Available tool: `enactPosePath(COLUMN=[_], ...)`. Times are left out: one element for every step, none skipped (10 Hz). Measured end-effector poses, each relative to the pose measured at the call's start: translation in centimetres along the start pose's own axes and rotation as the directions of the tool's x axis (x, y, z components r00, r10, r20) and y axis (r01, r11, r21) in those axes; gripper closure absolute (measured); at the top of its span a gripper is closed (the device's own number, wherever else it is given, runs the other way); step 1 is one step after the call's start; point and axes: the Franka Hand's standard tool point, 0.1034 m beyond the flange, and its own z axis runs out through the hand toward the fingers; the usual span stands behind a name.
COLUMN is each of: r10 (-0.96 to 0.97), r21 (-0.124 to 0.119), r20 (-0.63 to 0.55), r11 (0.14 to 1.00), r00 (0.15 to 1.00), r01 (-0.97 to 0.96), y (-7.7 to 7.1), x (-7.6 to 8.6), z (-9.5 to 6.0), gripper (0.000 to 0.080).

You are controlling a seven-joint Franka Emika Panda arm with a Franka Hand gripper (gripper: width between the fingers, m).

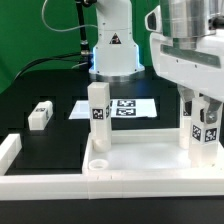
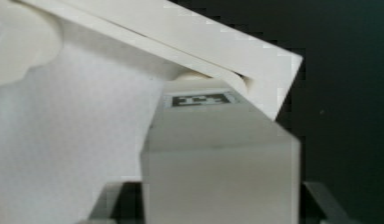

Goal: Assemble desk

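Item 1: desk top (image 1: 130, 160), white tray, flat on the black bench (image 1: 55, 90), lower middle of the exterior view.
Item 2: standing leg (image 1: 97, 108), upright in the tray's far corner toward the exterior view's left.
Item 3: held leg (image 1: 198, 132), upright over the near corner at the exterior view's right. The tool (image 1: 198, 108) is clamped narrow on its upper part. Whether it is seated in the socket cannot be told.
Item 4: loose leg (image 1: 40, 115), lying middle left, well apart from the tray.
Item 5: marker board (image 1: 128, 106), behind the tray.
Risk: if the held leg sits off the socket, it may catch the rim and tilt. Pressing on could then shove the tray.
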Motion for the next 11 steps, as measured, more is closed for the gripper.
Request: enactPosePath(r10=[0.174,0.344,0.401,0.495,0.548,0.578,0.593,0.604,0.591,0.588,0.584], r21=[0.014,0.040,0.048,0.054,0.067,0.069,0.066,0.062,0.065,0.064,0.064], r20=[0.018,0.040,0.048,0.059,0.062,0.060,0.055,0.042,0.041,0.041,0.040], r11=[0.985,0.937,0.914,0.866,0.832,0.811,0.801,0.793,0.803,0.806,0.808], r00=[0.985,0.938,0.915,0.867,0.834,0.814,0.803,0.796,0.806,0.808,0.811], r01=[-0.174,-0.346,-0.403,-0.498,-0.551,-0.581,-0.595,-0.606,-0.592,-0.589,-0.585], y=[0.17,0.46,0.55,0.64,0.73,0.83,0.89,0.91,0.93,0.97,0.97], x=[0.05,0.01,-0.06,-0.15,-0.16,-0.03,0.00,0.11,0.19,0.18,0.15], z=[-0.02,-0.01,0.01,0.01,0.01,-0.01,-0.03,-0.10,-0.09,-0.01,0.00], gripper=[0.0505,0.0505,0.0505,0.0504,0.0499,0.0499,0.0495,0.0495,0.0494,0.0381,0.0381])
